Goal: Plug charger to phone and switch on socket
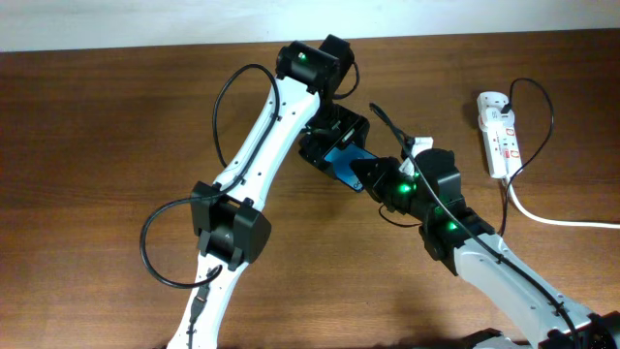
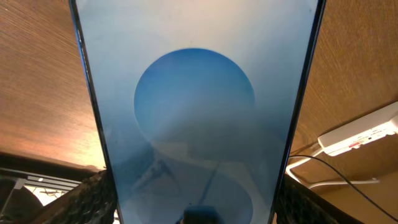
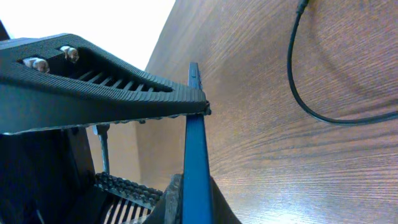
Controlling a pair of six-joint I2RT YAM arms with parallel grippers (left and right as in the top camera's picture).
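The phone (image 1: 345, 161) with its blue screen is held above the table between both grippers. My left gripper (image 1: 332, 145) is shut on it; in the left wrist view the screen (image 2: 199, 112) fills the frame, with a finger on each side edge. My right gripper (image 1: 368, 174) grips the phone's near end; in the right wrist view the phone is edge-on (image 3: 197, 155) between my jaws. The charger's thin black cable (image 1: 549, 121) loops from the white socket strip (image 1: 496, 136) at the right and lies on the wood (image 3: 298, 87). Its plug tip is not visible.
The socket's thick white cord (image 1: 552, 220) runs off to the right edge. The strip also shows in the left wrist view (image 2: 364, 134). A black cable piece (image 1: 387, 126) with a white tag rises beside my right wrist. Brown wood table (image 1: 97, 145) lies all around.
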